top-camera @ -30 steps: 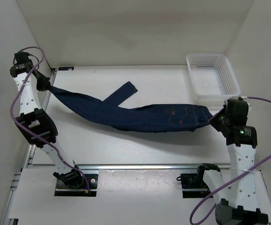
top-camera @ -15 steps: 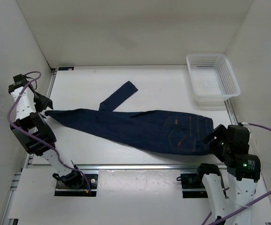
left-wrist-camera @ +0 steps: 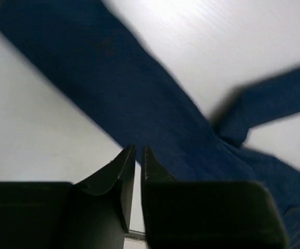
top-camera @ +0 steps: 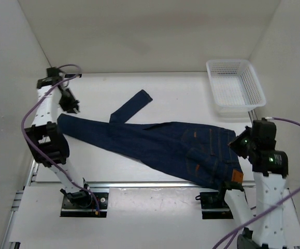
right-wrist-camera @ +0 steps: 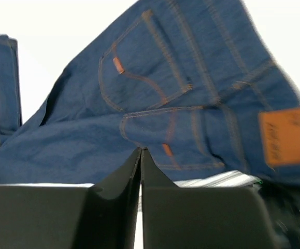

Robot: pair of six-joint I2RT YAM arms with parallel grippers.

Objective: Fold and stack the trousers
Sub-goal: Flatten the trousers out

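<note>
Left gripper (top-camera: 72, 108): hangs over the far-left part of the table (top-camera: 181, 88), just beyond the cuff end of the trousers (top-camera: 155, 140). In the wrist view its fingers (left-wrist-camera: 121, 174) are drawn almost together, with only a thin slit between them and nothing in it. The denim lies below, clear of the tips.

Trousers: flat on the table, back side up, running on a diagonal from the cuff at far left to the waistband at near right. One leg lies long and straight. The other leg (top-camera: 134, 104) splits off partway along and angles toward the far side. Orange stitching marks the back pockets (right-wrist-camera: 139, 78). A tan patch (top-camera: 237, 176) sits at the waistband, which reaches the near table edge by the metal rail (striped metal shows just under the hem in the right wrist view).

Right gripper (top-camera: 239, 143): above the right side of the waist end. Fingers (right-wrist-camera: 124, 181) pressed tight together, pinching nothing.

White mesh basket (top-camera: 234, 106): far right corner, apart from the denim.
</note>
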